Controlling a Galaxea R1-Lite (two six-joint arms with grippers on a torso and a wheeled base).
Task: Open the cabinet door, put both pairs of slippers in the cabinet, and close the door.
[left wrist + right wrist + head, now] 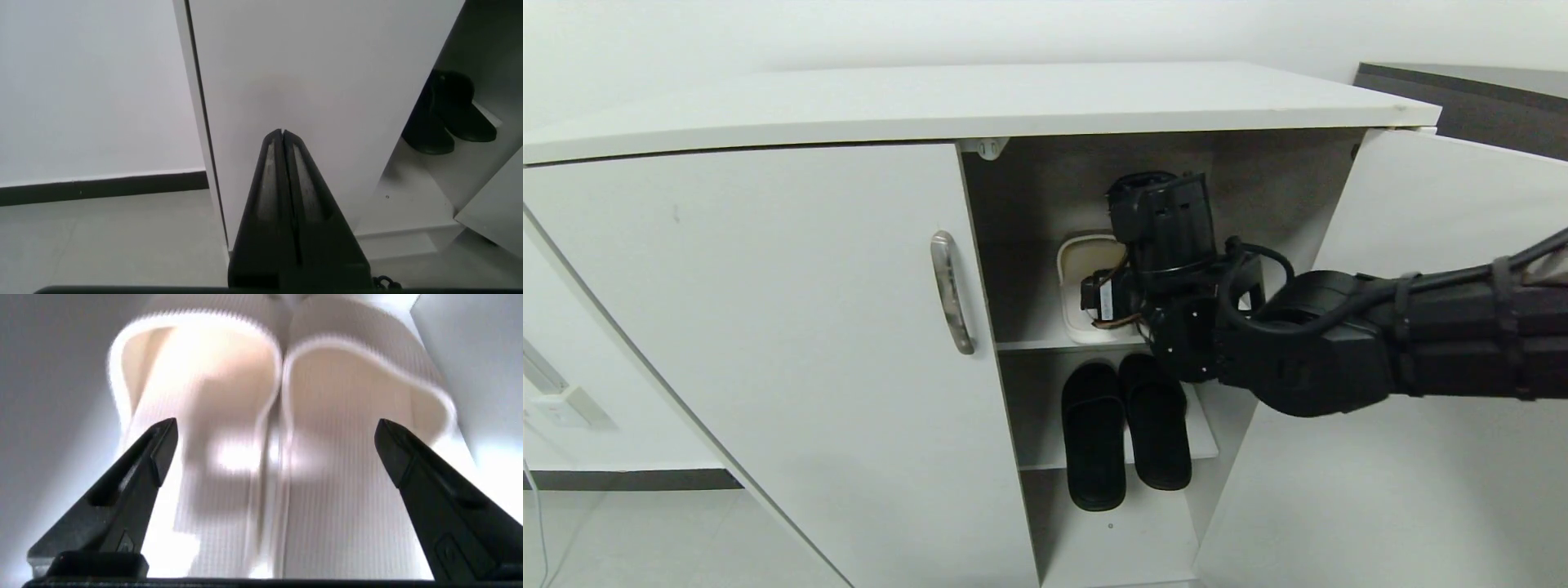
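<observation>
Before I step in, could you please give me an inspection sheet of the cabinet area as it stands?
Surface: upper shelf carries the white slippers; the shelf below carries the black slippers, their ends past its edge.
Job's things: right door open, left door shut.
Clutter: nothing seen.
Grippers: right gripper open at the white slippers; left gripper shut, facing the left door.
Cables: black cable along the right arm.
Surroundings: white wall, grey floor.
</observation>
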